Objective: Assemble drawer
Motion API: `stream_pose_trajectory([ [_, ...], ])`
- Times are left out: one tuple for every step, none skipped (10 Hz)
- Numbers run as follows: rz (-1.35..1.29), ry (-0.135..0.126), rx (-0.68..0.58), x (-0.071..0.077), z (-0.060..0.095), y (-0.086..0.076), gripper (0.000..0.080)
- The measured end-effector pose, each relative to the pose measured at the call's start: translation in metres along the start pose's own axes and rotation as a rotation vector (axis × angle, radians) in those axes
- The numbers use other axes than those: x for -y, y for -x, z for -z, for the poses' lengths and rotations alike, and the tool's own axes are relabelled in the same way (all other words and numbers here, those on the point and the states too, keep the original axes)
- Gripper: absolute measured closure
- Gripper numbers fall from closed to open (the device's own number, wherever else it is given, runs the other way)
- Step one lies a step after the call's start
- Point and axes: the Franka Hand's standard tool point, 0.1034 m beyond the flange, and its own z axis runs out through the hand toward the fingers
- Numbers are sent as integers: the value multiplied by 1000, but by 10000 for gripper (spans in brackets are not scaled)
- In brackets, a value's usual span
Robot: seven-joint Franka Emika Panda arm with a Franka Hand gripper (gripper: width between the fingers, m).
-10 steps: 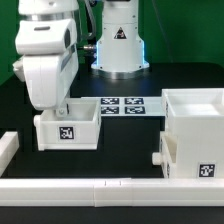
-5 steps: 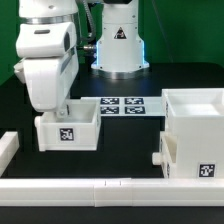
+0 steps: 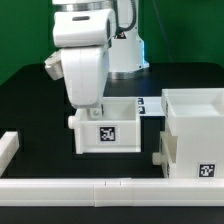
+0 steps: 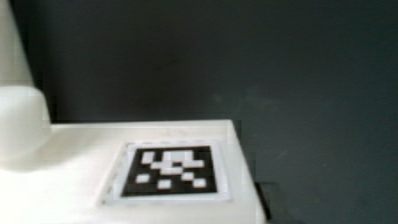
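In the exterior view my gripper (image 3: 94,109) is shut on the back wall of a small white drawer tray (image 3: 108,132) that has a black-and-white tag on its front. The tray is upright a little above the table, just to the exterior view's left of the large white drawer housing (image 3: 196,128). A second tray sits in the housing's lower part, its knob (image 3: 157,157) sticking out toward the held tray. The blurred wrist view shows a white surface with one tag (image 4: 173,171), probably the held tray, over the dark table; the fingertips are not clear there.
A long low white rail (image 3: 100,187) runs along the front, with a raised end piece (image 3: 8,146) at the exterior view's left. The marker board (image 3: 151,103) shows only as a sliver behind the held tray. The robot base (image 3: 128,50) stands at the back.
My gripper has moved toward the exterior view's right with the tray in it, from the left of the table to close beside the housing. The tray now covers most of the marker board.
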Motion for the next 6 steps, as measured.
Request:
stream_pose_trajectory([
  [-2,-2,0,1,-1,1,761],
  [-3,-3,0,1,-1,2,761],
  [-3,-3,0,1,-1,2,761],
  [-31,2,4,1,-3,-2,761],
  [-39,6,8,2,-8,-15,761],
  [-43,1,7,3,-11,-26,761],
])
